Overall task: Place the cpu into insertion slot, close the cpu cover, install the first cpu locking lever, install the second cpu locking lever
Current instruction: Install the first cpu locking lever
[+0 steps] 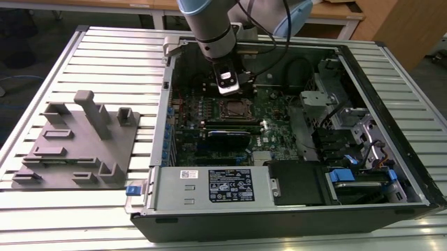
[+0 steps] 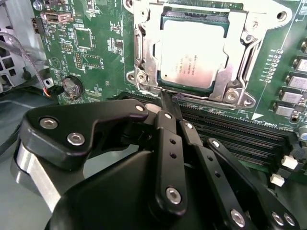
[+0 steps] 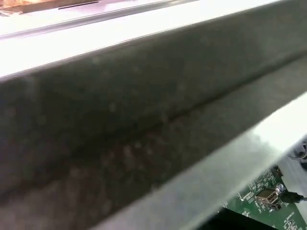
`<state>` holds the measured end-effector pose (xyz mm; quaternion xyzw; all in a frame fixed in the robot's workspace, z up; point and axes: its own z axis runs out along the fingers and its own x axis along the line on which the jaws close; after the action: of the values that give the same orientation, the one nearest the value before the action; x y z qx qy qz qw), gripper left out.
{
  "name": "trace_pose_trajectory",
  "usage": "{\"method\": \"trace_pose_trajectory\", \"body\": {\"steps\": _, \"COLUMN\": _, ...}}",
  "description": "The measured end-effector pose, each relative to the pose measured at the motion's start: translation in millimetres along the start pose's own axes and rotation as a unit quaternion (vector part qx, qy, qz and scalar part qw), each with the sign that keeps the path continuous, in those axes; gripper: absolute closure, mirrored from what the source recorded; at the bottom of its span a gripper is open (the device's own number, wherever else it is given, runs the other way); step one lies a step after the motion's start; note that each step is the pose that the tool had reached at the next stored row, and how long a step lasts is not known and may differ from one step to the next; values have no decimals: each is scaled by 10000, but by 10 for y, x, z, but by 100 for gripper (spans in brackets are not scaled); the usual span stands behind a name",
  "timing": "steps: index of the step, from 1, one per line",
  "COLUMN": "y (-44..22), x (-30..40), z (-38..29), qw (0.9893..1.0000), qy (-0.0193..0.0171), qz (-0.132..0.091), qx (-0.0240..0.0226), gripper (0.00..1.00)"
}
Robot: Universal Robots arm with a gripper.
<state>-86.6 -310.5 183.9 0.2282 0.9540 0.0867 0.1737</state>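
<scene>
No text was legible. A white label on the power supply bore print too small to read. So did the cpu top and the green board around it.

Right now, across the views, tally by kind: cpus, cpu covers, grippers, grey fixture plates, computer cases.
cpu: 1
cpu cover: 1
gripper: 1
grey fixture plate: 1
computer case: 1
Total: 5
</scene>
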Motion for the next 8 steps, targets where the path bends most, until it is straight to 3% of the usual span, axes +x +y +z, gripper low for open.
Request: {"method": "trace_pose_trajectory", "body": {"steps": 8, "y": 2, "x": 2, "z": 2, "qw": 10000, "qy": -1, "qz": 1, "qx": -2, "gripper": 89}}
